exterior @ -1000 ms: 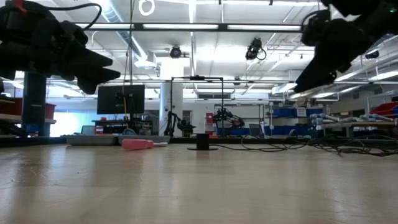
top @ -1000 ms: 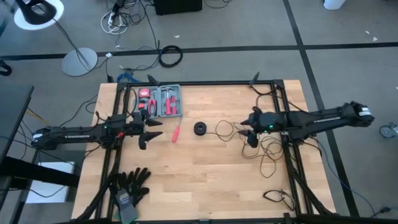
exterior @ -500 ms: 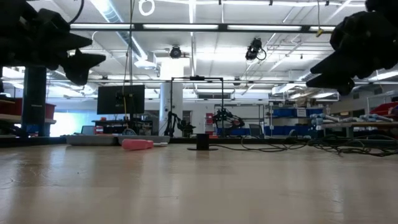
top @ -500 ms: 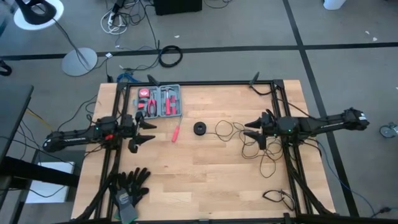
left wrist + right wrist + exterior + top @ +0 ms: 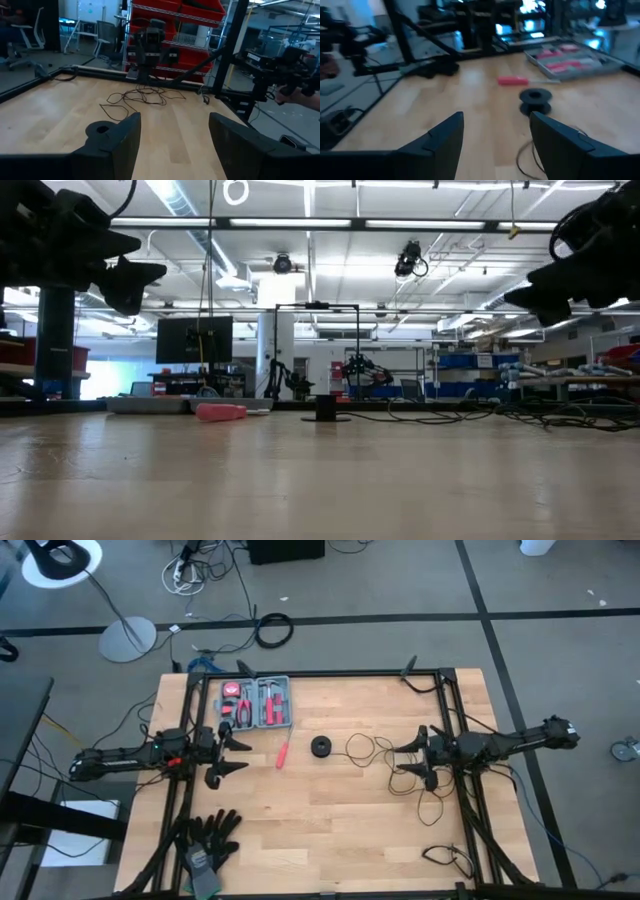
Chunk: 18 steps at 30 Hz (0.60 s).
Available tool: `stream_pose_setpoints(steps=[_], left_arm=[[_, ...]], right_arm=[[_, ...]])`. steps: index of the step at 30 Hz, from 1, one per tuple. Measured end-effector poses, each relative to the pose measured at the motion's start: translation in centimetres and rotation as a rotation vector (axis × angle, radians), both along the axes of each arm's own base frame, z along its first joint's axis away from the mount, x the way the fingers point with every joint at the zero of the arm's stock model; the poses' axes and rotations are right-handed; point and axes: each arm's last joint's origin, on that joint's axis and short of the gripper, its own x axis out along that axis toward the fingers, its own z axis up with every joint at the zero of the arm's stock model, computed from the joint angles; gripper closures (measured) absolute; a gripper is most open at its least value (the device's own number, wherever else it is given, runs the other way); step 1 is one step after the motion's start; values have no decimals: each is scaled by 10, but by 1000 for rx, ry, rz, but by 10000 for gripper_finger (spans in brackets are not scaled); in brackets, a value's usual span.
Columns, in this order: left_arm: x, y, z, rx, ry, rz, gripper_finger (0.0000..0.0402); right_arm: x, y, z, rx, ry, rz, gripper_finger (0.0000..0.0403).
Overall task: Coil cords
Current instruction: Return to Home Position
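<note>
The cords [image 5: 144,95] are sprawled in loose, tangled loops from the middle of the table [image 5: 330,830] out to its right edge, one end running back to the small black puck [image 5: 322,747] at the centre, just beside a red screwdriver [image 5: 282,754]. The right gripper [image 5: 402,758] hangs above those loops near the right edge, fingers spread and holding nothing. The left gripper [image 5: 240,754] waits by the left edge, also spread and empty. Here's the worry: that wire is hair-thin and lies right under the right arm, and from above I can't tell whether a strand is touching it. If a loop is hooked on a finger or the wrist, any pull-away would likely drag the tangle, tighten it into a knot, or skid the light puck into the screwdriver. Strands nearest the right edge could also slip off and catch on the frame.
</note>
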Motion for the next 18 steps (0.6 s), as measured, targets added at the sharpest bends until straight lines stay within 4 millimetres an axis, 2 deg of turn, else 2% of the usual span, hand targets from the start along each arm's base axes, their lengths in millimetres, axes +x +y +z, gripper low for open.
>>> stream_pose_setpoints(steps=[7,15,18], left_arm=[[0,0,1,28,-9,-8,163],[0,0,0,22,4,-15,163],[0,0,0,69,4,-14,163]], right_arm=[[-8,-5,9,-76,-84,99,176],[-13,-13,11,-49,-10,56,177],[-12,-14,10,-49,0,47,175]])
